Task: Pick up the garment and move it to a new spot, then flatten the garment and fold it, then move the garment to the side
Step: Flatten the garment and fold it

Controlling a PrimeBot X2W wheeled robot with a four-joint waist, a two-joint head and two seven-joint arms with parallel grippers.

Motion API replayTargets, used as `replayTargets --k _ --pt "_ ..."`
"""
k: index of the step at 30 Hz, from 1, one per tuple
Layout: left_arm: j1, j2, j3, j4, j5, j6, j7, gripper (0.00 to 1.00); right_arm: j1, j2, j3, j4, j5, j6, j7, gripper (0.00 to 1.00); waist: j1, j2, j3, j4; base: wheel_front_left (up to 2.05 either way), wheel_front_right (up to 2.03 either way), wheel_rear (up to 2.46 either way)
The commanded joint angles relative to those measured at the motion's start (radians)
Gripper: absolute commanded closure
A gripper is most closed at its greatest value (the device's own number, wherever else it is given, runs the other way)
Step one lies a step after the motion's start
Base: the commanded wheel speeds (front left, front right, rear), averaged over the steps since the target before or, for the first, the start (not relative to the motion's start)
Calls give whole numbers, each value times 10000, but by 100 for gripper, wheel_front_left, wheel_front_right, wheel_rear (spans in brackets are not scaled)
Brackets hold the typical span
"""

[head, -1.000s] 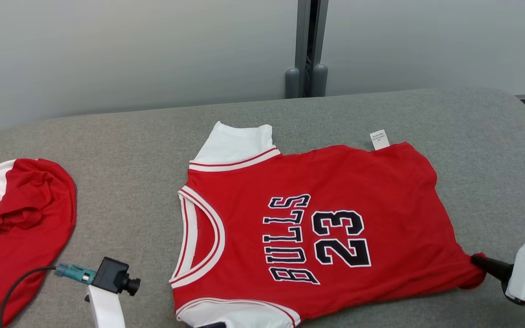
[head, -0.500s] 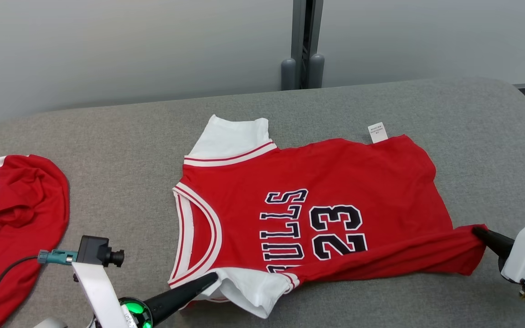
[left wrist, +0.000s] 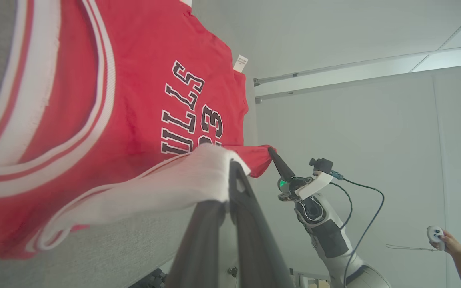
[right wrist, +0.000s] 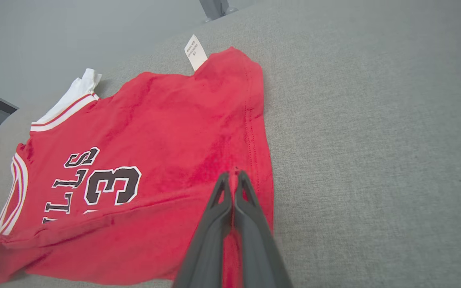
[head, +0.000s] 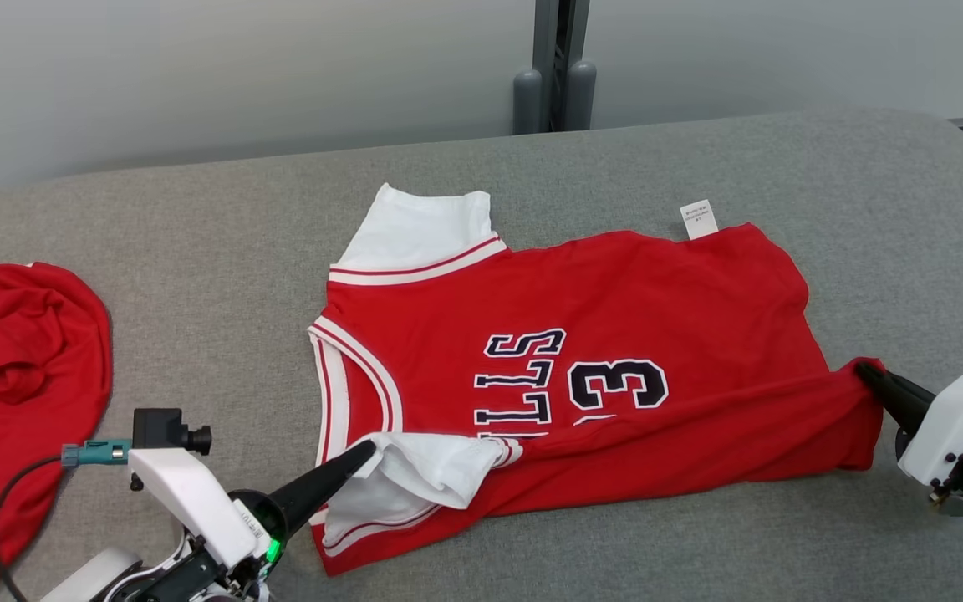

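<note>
The garment (head: 615,309) is a red jersey with white sleeves and black lettering, spread on the grey table (head: 222,276) with its neck toward the left. My left gripper (head: 364,451) is shut on the near white sleeve (left wrist: 182,184) and holds it lifted over the near edge. My right gripper (head: 864,370) is shut on the near hem corner (right wrist: 236,182) at the right. The near strip of the garment (right wrist: 142,160) is raised and folded toward the far side, covering part of the lettering.
A second red and white garment (head: 22,368) lies crumpled at the table's left end. A grey post (head: 552,67) stands behind the table against a pale wall. A person's hand (left wrist: 448,240) holding a controller shows in the left wrist view.
Both grippers have carried the garment's near edge up and toward the far side, folding it over the lower lettering. The head camera has also shifted, showing more of the near table.
</note>
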Motion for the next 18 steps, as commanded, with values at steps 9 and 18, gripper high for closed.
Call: replayTargets --k 9,18 --pt "-515 -817 146 1214 296 69 -554 100 -214 91 244 274 -15 -4 -290 100 0 -1 201 80 0 0 0" --pt "-818 -1330 151 2193 1036 77 -1390 0 -407 424 23 1040 282 -4 -635 0 0 -1 239 130 0 0 0"
